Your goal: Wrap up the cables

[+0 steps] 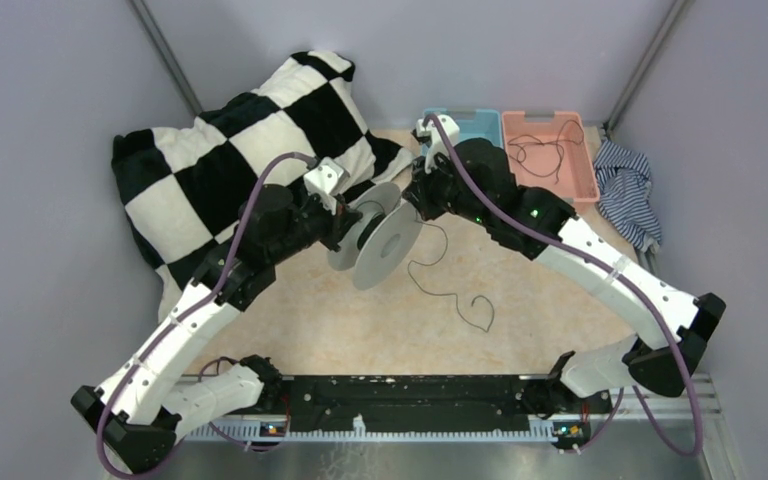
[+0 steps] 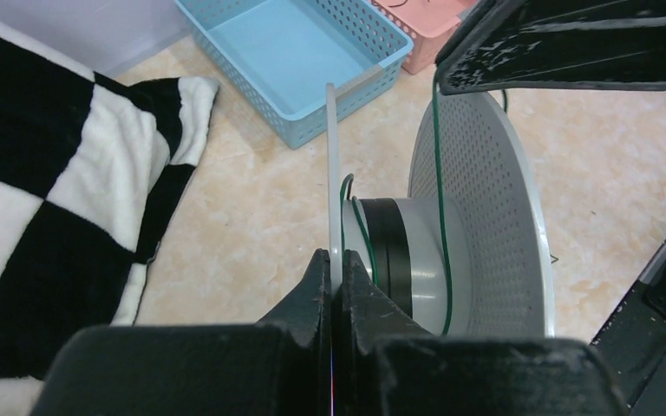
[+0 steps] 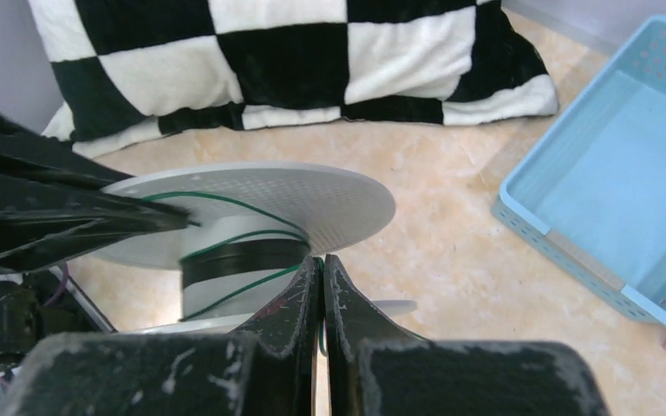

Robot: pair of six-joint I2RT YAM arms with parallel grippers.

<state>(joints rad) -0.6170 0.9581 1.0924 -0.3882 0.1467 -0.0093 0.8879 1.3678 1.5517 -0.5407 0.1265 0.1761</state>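
- the step in hand, as i judge it, is laying turns of the cable (image 2: 437, 173) onto the hub of the spool (image 1: 385, 240), which hangs above the table (image 1: 360, 330) between the two arms.
- left jaws: nearly shut, clamped on the thin edge of one flange, so they alone carry the spool.
- right jaws: narrow, tips almost touching, with a thread of cable running into the gap. they seem to pinch it out by the rim of a flange.
- the spool's axis lies roughly level, running from the left arm toward the right arm. its two flanges stand upright.
- a few turns lie around the hub, across that axis. one strand crosses the inner face of the perforated flange from rim to hub.
- the rest of the cable drops to the table and trails toward the near right, curling at its end.
- to do it well: hold light, even tension and lead the strand in between the flanges, square to the axis, so it lands on the hub rather than over a rim.
- the strand on the flange face looks likely to slip off the edge if it goes slack.
- pull gently. the left hold is only on a thin rim, and a hard tug could twist the spool.
- let the curl on the table feed out without knotting.
- a second cable (image 1: 540, 150) lies in the pink basket (image 1: 588, 150), well apart.
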